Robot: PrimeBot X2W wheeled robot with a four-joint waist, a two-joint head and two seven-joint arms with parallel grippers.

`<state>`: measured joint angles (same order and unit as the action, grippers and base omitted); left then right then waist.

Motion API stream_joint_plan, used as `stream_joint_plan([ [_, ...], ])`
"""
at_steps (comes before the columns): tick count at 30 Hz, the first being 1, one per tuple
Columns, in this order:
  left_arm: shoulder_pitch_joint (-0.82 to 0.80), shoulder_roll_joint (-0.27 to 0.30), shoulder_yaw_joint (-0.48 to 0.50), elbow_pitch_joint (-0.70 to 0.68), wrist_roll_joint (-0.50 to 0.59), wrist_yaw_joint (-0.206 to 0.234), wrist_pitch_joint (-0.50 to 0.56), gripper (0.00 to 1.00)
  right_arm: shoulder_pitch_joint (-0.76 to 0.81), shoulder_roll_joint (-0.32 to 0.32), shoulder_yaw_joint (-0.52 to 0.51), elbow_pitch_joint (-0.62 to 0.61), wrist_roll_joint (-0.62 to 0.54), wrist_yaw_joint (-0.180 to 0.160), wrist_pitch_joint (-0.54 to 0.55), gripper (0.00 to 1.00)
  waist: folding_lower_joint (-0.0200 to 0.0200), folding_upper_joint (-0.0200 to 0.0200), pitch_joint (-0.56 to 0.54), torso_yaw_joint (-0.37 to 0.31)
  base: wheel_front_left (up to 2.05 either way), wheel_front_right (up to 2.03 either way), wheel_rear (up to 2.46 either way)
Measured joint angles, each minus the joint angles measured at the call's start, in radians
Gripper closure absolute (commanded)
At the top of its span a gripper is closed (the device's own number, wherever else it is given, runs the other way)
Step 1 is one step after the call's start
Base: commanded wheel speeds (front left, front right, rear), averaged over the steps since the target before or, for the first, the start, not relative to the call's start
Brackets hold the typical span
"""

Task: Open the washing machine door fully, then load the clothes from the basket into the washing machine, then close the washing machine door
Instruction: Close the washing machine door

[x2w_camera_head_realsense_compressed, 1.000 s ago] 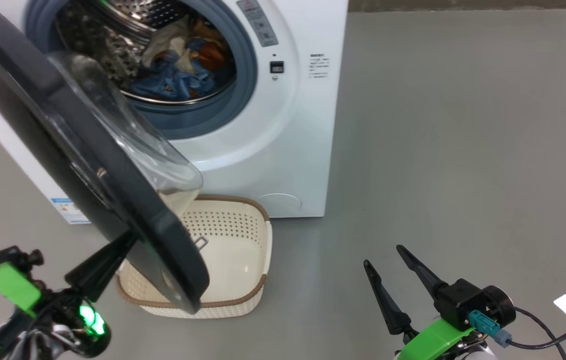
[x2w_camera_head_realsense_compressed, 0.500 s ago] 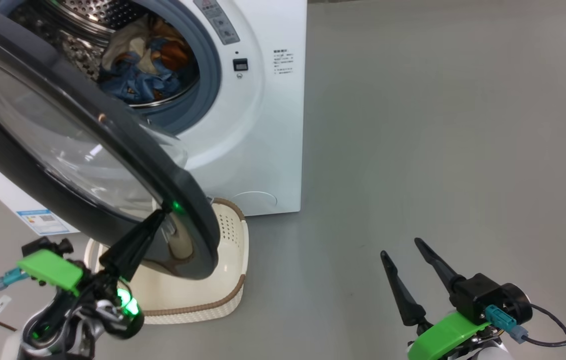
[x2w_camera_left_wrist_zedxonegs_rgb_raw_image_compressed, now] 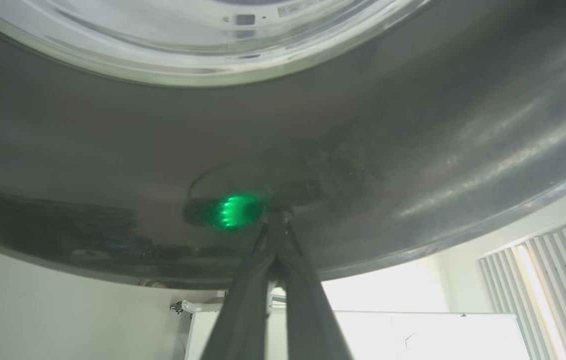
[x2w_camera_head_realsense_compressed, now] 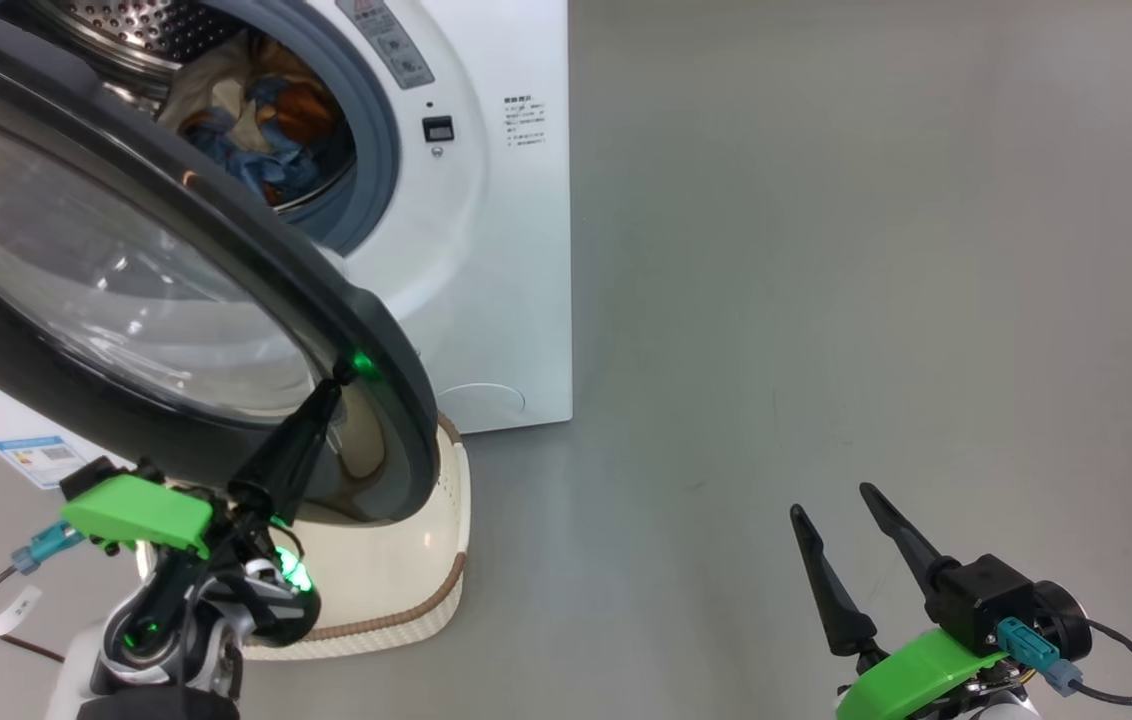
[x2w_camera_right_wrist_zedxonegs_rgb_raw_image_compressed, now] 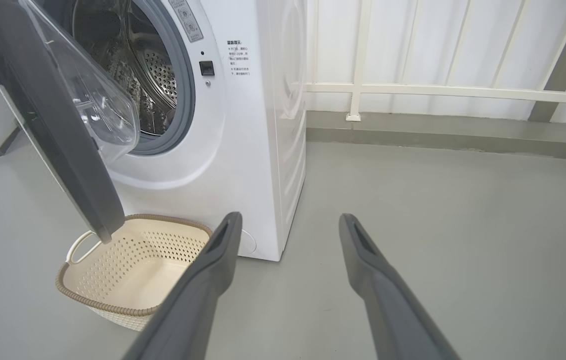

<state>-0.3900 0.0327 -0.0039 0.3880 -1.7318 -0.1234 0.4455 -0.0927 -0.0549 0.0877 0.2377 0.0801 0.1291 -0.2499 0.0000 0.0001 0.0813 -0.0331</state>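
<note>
**Left fingers shut against the door; right fingers spread and empty**

Left gripper (x2w_camera_left_wrist_zedxonegs_rgb_raw_image_compressed: 277, 222): the fingers (x2w_camera_left_wrist_zedxonegs_rgb_raw_image_compressed: 248, 300) meet at the tips, which press on the glossy black face of the washing machine door (x2w_camera_left_wrist_zedxonegs_rgb_raw_image_compressed: 313, 135); a green glow (x2w_camera_left_wrist_zedxonegs_rgb_raw_image_compressed: 230, 210) reflects beside the contact. In the head view the left gripper (x2w_camera_head_realsense_compressed: 331, 385) reaches up to the door's lower rim; one finger reads there as a single dark wedge.

Hidden or hard to read: the washing machine door (x2w_camera_head_realsense_compressed: 126, 270) stands part open, swung across the opening; it is cut off at the left and top edges and covers most of the drum mouth and most of the basket (x2w_camera_head_realsense_compressed: 446, 580); a blue sticker (x2w_camera_head_realsense_compressed: 36, 455) peeks out below it, print unreadable.

Containers: the washing machine (x2w_camera_head_realsense_compressed: 496, 250) holds the clothes (x2w_camera_head_realsense_compressed: 246, 120), a blue, cream and orange heap seen past the door's upper edge; its lower part is hidden. In the right wrist view the basket (x2w_camera_right_wrist_zedxonegs_rgb_raw_image_compressed: 103, 305) sits on the grey floor just in front of the washing machine (x2w_camera_right_wrist_zedxonegs_rgb_raw_image_compressed: 243, 150), under the door (x2w_camera_right_wrist_zedxonegs_rgb_raw_image_compressed: 58, 130); its perforated walls and pale floor show bare.

Right gripper (x2w_camera_head_realsense_compressed: 831, 502): well apart from the machine, high above the floor; fingers wide, holding nothing and touching nothing; the same wide spread shows in its own view (x2w_camera_right_wrist_zedxonegs_rgb_raw_image_compressed: 289, 220).
</note>
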Motion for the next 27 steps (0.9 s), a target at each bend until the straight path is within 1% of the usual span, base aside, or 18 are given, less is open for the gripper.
stream_joint_plan([
  [7,0.015,-0.001,-0.019,-0.026,-0.018,0.0,-0.012,1.0,0.009,0.0,-0.008,-0.003,0.0,0.0,0.0,0.0,0.0,0.0,-0.027,-0.006,0.0,0.0,0.0],
  [12,0.084,-0.001,-0.015,-0.076,-0.008,0.0,-0.014,1.0,0.033,0.001,-0.01,-0.02,0.002,0.0,0.0,0.0,0.0,0.0,-0.058,-0.004,0.0,0.0,0.0],
  [18,0.205,0.0,0.002,-0.182,0.091,0.0,-0.025,1.0,0.037,0.001,-0.01,-0.044,0.002,0.0,0.0,0.0,0.0,0.0,-0.088,0.009,0.0,0.0,0.0],
  [20,0.247,0.002,0.004,-0.225,0.132,0.0,-0.044,1.0,0.045,0.002,-0.011,-0.052,0.002,0.0,0.0,0.0,0.0,0.0,-0.096,0.017,0.0,0.0,0.0],
  [23,0.299,0.018,-0.003,-0.293,0.217,0.0,-0.103,1.0,0.061,0.002,-0.012,-0.056,0.002,0.0,0.0,0.0,0.0,0.0,-0.109,0.03,0.0,0.0,0.0],
  [27,0.355,0.065,-0.058,-0.367,0.351,0.0,-0.244,1.0,0.069,0.003,-0.01,-0.064,0.002,0.0,0.0,0.0,0.0,0.0,-0.124,0.051,0.0,0.0,0.0],
])
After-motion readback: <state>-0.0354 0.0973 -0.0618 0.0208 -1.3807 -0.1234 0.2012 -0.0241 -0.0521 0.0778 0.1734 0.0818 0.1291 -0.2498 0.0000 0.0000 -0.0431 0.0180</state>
